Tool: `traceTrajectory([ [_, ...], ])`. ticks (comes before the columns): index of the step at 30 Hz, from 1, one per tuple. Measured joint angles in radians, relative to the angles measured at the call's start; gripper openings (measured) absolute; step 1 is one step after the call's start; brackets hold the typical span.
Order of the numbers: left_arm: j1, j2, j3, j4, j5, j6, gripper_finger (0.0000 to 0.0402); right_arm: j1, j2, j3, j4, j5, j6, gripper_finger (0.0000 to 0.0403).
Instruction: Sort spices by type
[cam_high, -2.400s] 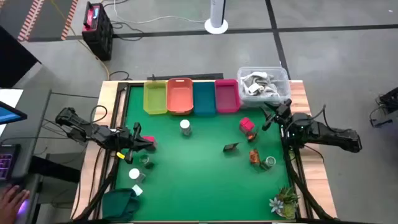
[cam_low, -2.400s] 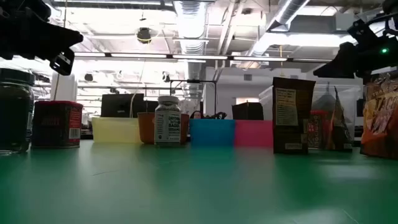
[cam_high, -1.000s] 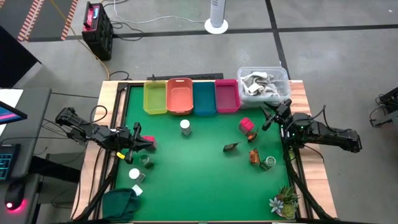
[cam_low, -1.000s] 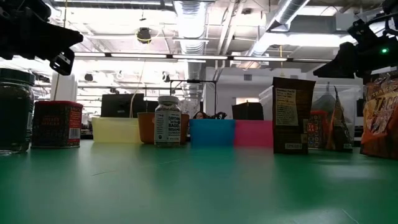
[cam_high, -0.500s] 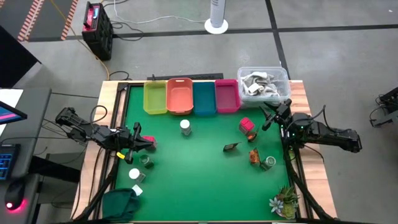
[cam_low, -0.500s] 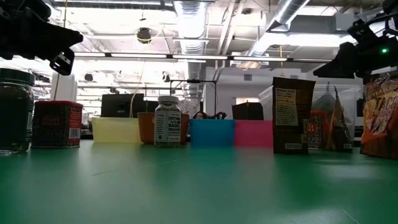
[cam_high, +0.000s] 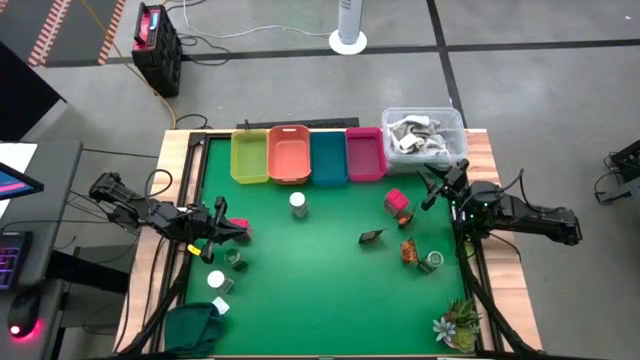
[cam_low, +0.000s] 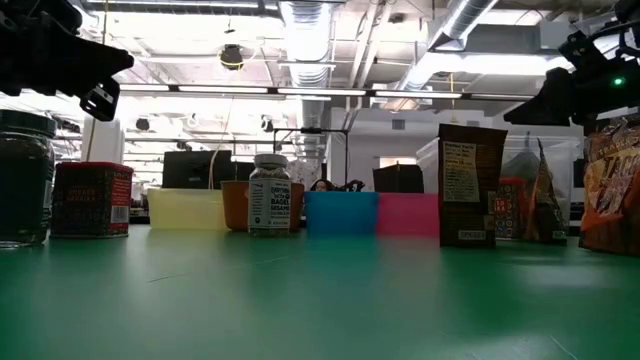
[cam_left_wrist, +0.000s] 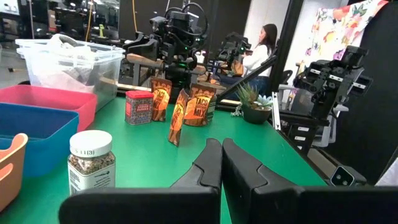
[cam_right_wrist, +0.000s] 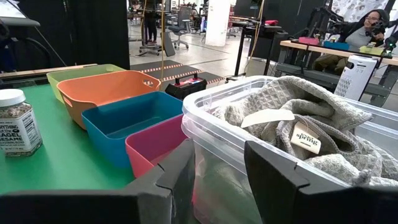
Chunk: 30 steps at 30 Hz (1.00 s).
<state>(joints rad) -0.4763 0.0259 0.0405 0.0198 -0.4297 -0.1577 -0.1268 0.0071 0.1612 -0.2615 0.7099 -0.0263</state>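
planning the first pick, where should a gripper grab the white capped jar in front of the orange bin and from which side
Grip the white-capped jar across its round body just below the cap, coming straight down from above. It stands upright and alone on the green mat, apart from the orange bin, so fingers can likely close on either side. The left gripper, fingers shut, and the right gripper both sit off to the sides.

Light: bright, even, from ceiling strips (cam_low: 300, 25)
Glare: on ceiling fixtures
Shadows: soft, faint
Focus: near fingers blurred

dark green jar (cam_low: 24, 180) cut by edge, orange pouch (cam_low: 612, 185) cropped
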Motion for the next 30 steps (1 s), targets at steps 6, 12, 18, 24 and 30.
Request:
traceTrajectory([
  [6,0.000,0.000,0.000,0.000,0.000,-0.003,0.0000,0.000,0.000,0.000,0.000,0.000,0.000,0.0168],
  [12,0.000,0.000,-0.001,0.054,0.002,-0.046,0.0000,0.000,0.000,0.000,0.000,0.000,0.000,0.0168],
  [18,0.000,0.000,-0.001,0.103,-0.001,-0.040,0.0000,0.000,0.000,0.000,0.000,0.000,0.000,0.0168],
  [24,0.000,0.000,-0.001,0.099,-0.001,-0.033,0.0000,0.000,0.000,0.000,0.000,0.000,0.000,0.0168],
  [30,0.000,0.000,0.000,0.044,0.000,-0.059,0.0000,-0.004,0.000,0.000,0.005,0.000,-0.033,0.0168],
])
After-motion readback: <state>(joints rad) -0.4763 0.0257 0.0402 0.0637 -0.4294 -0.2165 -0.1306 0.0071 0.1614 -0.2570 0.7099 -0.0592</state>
